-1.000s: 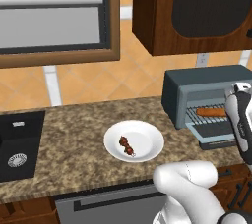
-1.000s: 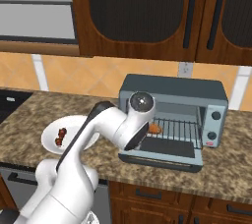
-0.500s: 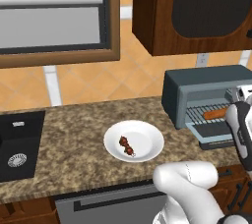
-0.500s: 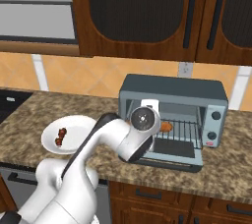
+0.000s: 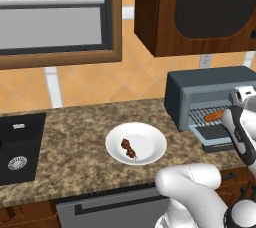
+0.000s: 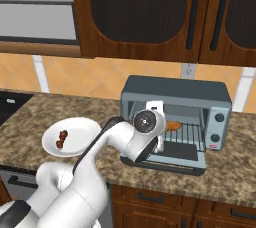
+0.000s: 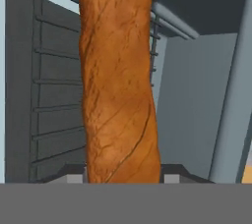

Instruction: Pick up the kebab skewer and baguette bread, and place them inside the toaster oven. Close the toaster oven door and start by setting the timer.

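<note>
Deeper into the toaster oven (image 6: 175, 117) went the claw (image 7: 123, 179), gripping baguette bread (image 7: 118, 80).

A: Can you read any words or numbers here?
B: No. The toaster oven (image 6: 175, 117) has round knobs at the right of the frame, but nothing on them can be read.
A: And the white plate (image 5: 136, 143)?
B: It is plain. No letters there.

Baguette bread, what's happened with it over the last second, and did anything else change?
The gripper, shut on the baguette bread, carried it deeper into the toaster oven over the wire rack. The kebab skewer stayed on the white plate; the toaster oven door stayed open.
</note>
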